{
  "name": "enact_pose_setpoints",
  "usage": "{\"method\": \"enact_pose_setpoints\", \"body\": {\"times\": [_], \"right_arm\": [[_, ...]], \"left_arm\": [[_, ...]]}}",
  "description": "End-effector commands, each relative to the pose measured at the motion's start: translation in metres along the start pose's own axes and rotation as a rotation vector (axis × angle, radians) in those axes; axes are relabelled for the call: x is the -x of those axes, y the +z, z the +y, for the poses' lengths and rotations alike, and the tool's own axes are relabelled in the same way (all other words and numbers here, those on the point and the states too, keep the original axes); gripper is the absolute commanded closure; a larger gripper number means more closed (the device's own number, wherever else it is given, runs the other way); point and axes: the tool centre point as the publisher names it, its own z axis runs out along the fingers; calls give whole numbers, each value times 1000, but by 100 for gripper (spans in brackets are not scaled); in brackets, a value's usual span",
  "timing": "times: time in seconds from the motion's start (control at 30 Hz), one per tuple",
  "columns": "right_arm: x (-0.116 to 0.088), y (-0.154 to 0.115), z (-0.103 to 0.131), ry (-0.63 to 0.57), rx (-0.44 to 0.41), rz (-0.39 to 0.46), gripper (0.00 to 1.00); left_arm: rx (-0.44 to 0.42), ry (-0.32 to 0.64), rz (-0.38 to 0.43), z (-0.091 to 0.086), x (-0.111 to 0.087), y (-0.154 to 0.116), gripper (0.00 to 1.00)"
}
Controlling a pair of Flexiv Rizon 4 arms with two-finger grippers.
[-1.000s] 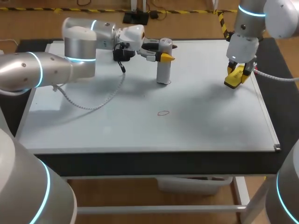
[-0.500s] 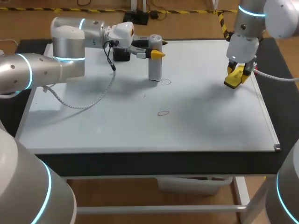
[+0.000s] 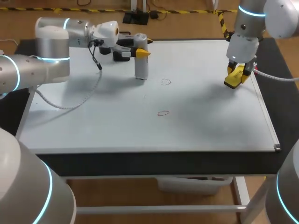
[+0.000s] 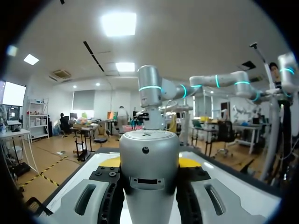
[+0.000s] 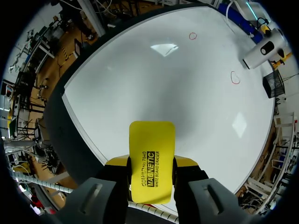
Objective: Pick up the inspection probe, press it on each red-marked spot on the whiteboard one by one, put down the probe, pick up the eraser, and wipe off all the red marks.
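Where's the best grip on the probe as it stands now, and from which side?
Grip the probe on its upper body, just below the rounded cap, from the side with fingers level. It is upright, a smooth cylinder, so opposite flanks give two matching faces. The left gripper is shut on it that way, from the left.

The probe [image 3: 141, 68] is held a little left of the middle over the whiteboard [image 3: 93, 126], the eraser [image 3: 233, 78] far right.
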Motion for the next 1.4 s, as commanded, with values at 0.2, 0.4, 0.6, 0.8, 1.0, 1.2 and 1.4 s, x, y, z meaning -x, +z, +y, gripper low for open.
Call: {"method": "enact_pose_setpoints", "body": {"times": [0.2,0.4,0.6,0.8,1.0,1.2,1.4], "right_arm": [[0,-1,-1,-1,-2,3,100],[0,-1,-1,-1,-2,3,100],[0,-1,-1,-1,-2,3,100],[0,-1,-1,-1,-2,3,100],[11,-5,4,-27,-18,15,100],[26,-7,13,-50,-22,16,100],[44,-6,24,-99,-24,25,100]], "left_arm": [[10,12,-35,-5,-10,-36,100],[14,13,-56,-5,-13,-57,100],[21,14,-80,-6,-14,-76,100],[20,14,-112,-7,-16,-96,100],[23,10,-129,-8,-16,-111,100],[31,8,-137,-9,-14,-125,100],[31,9,-138,-10,-14,-127,100]]}}
